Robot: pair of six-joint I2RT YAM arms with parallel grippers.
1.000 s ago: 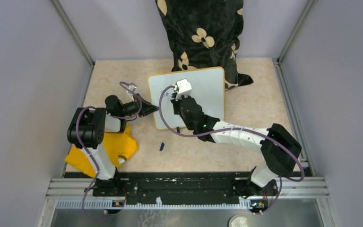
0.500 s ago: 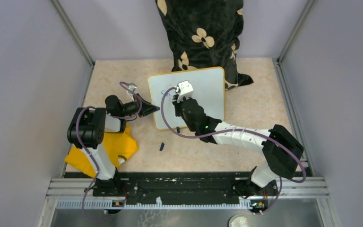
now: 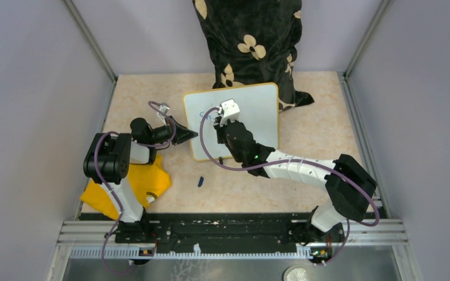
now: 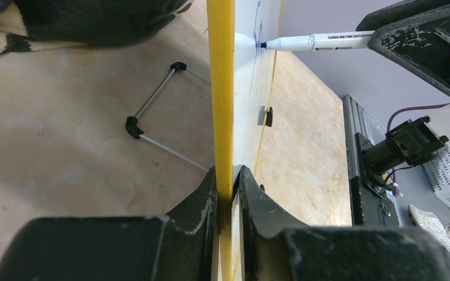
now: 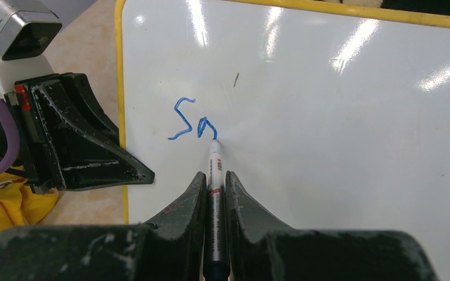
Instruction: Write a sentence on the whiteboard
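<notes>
the whiteboard [image 3: 252,111] sits at the middle of the table [image 3: 316,134], towards the far side, its far edge just in front of a dark flowered fabric [image 3: 249,41]. the left gripper [image 4: 228,175] is pinched tight on the board's yellow left rim, one finger on each face, and from the left wrist the board is seen edge-on with a thin wire stand [image 4: 158,117] resting on the table on its back side. the right gripper [image 5: 214,178] is clamped narrowly around a white marker [image 5: 215,158] that runs out between its fingers, the tip touching the white surface in the board's upper left part. the sentence [image 5: 190,122] is only a beginning there: a blue "s" and a small loop beside it, with the marker's tip at the right end of that loop. a faint dark fleck lies on the board a little above the writing. a yellow cloth [image 3: 135,184] lies crumpled under the left arm, well apart from the board, and a small dark blue cap [image 3: 200,181] lies on the table between the cloth and the right arm.
</notes>
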